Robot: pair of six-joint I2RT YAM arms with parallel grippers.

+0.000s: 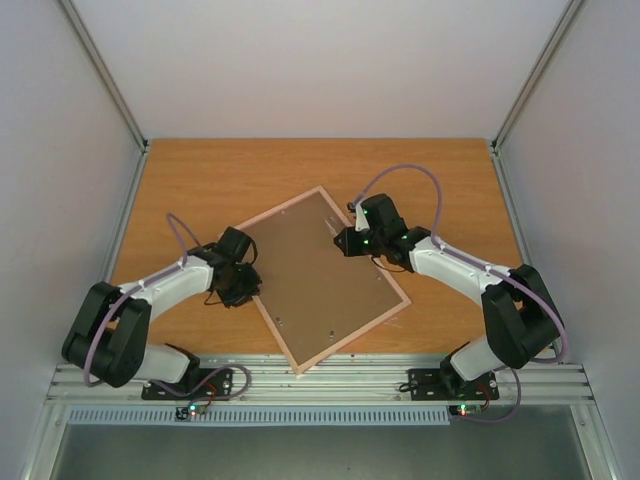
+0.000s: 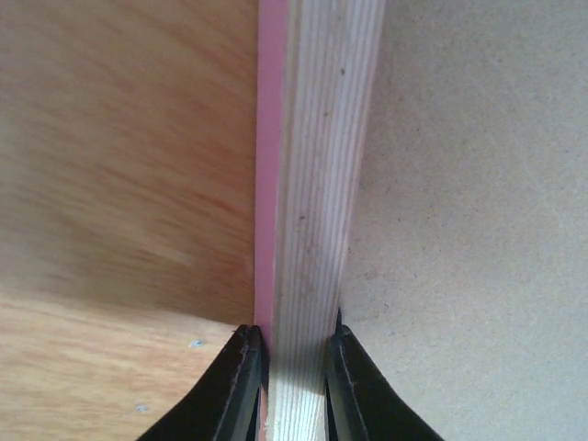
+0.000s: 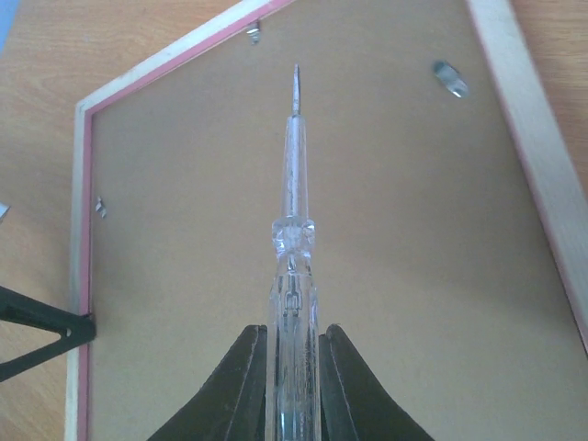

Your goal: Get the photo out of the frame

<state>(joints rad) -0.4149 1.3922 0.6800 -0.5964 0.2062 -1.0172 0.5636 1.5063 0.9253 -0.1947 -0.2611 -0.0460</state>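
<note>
White enclosure walls surround a wood-grain tabletop (image 1: 200,180). The frame (image 1: 278,208) lies face down and turned diagonally near the middle of the tabletop, one corner reaching over the near edge. Its pale wood back and brown backing board (image 1: 320,285) face up. The photo is not visible and is judged to lie beneath the board.

The left end effector (image 2: 294,344) pinches the frame's left rail, one finger on the outer pink side and the other on the board side. The right end effector (image 3: 292,340) is clamped on a clear-handled screwdriver (image 3: 294,211). The blade points at a metal clip (image 3: 254,32) by the frame's far rail, with the tip near it but not on it.

Hazards, as judged:
- The blade may skid off the small clip and score the board.
- A sideways push from the tool may pivot the frame out of the shallow left pinch, or drive its near corner farther over the tabletop's near edge.
- Too steep a lever angle may bend the clip instead of turning it.

Obstructions: further clips (image 3: 450,78) along the other rails hold the board down, and the board covers the photo. The left end effector sits on the rail beside one of these clips (image 3: 101,209) and may block the tool's approach there.
</note>
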